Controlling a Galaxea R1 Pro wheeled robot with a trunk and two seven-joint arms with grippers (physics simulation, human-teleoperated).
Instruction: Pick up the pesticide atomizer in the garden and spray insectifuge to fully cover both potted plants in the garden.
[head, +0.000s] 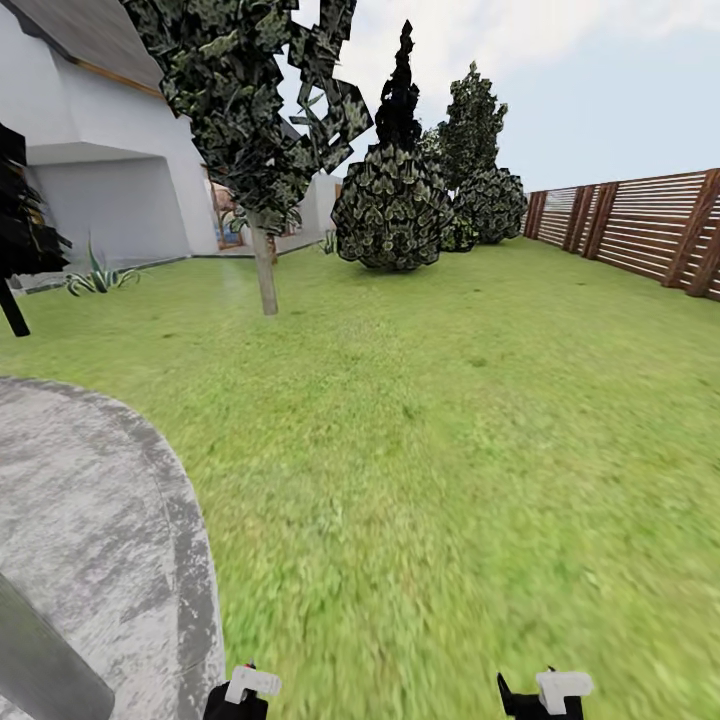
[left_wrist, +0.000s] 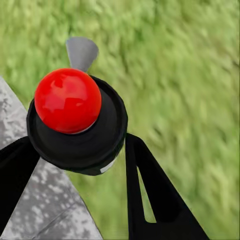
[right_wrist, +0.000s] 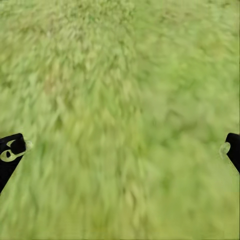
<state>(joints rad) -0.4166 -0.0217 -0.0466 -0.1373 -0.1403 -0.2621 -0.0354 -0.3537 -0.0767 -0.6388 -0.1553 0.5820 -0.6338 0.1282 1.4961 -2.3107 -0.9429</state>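
The left tool (left_wrist: 75, 160) pinches a black-collared, red-capped atomizer (left_wrist: 70, 117) over the patio (head: 90, 540) edge. The right tool (right_wrist: 120, 150) hangs spread over bare lawn (head: 450, 400). Ahead stand a thin-trunked tree (head: 262, 150), dark conifers (head: 392, 200), a slatted fence (head: 640, 225) and a white house (head: 110, 190).

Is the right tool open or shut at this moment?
Open. In the right wrist view the right tool has its two black fingertips at opposite edges of the picture, with only blurred green lawn between them.
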